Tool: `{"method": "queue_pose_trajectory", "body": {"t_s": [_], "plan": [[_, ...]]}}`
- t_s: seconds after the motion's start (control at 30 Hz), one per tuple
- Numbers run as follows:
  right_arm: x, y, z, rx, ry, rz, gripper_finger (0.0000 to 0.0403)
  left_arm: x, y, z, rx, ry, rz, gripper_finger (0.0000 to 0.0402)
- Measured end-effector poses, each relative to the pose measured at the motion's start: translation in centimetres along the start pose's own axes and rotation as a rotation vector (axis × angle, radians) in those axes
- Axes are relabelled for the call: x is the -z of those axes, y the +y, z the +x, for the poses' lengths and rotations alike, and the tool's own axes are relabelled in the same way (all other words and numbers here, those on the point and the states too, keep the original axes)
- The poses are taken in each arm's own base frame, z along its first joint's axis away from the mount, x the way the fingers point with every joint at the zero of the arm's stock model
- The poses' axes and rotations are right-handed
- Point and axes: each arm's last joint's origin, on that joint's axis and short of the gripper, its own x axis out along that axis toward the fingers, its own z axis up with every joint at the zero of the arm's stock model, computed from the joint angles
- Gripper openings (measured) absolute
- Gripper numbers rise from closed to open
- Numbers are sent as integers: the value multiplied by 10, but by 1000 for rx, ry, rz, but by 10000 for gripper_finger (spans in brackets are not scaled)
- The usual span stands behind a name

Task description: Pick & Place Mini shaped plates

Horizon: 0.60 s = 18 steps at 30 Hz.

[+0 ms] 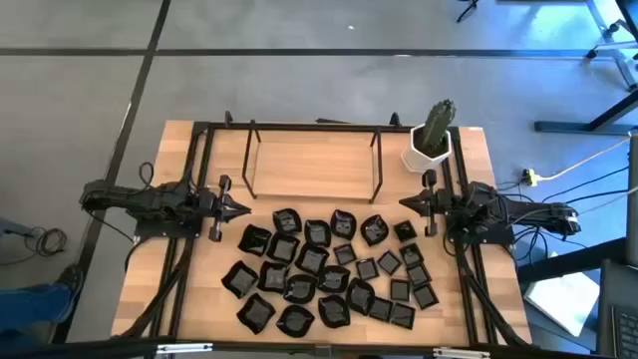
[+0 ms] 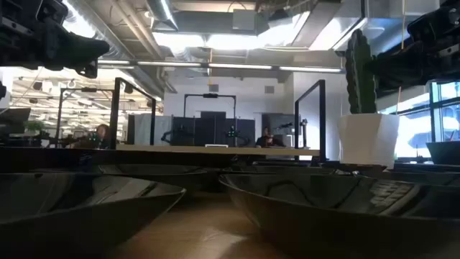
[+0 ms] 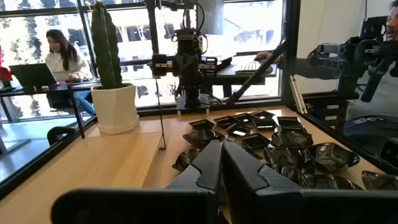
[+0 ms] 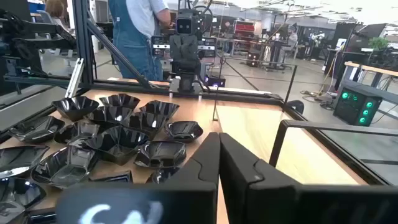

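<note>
Plates (image 1: pixel 329 269) lie between left hand (image 1: pixel 239 209) and right hand (image 1: pixel 407 203), both closed, empty.

Left arm: at 9 o'clock, stretched inward; left gripper (image 1: pixel 239 208) closed, empty. Right arm: at 3 o'clock, mirrored; right gripper (image 1: pixel 406 204) closed, apparently empty, both seemingly raised.

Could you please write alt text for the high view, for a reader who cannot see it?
Seen from above, about thirty mini shaped plates, small glossy black dishes, lie clustered on the near half of a wooden table. The left gripper and right gripper flank them, both shut and empty. A white pot with a cactus stands at the far right corner.
</note>
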Motion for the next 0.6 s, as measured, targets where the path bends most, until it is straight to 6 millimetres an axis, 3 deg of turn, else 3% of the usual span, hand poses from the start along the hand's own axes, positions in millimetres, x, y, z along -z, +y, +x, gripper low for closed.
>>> {"method": "queue_pose_trajectory", "body": {"t_s": [0.6], "plan": [[0,0,0,0,0,0,7,0,0,0,0,0,0,11]]}}
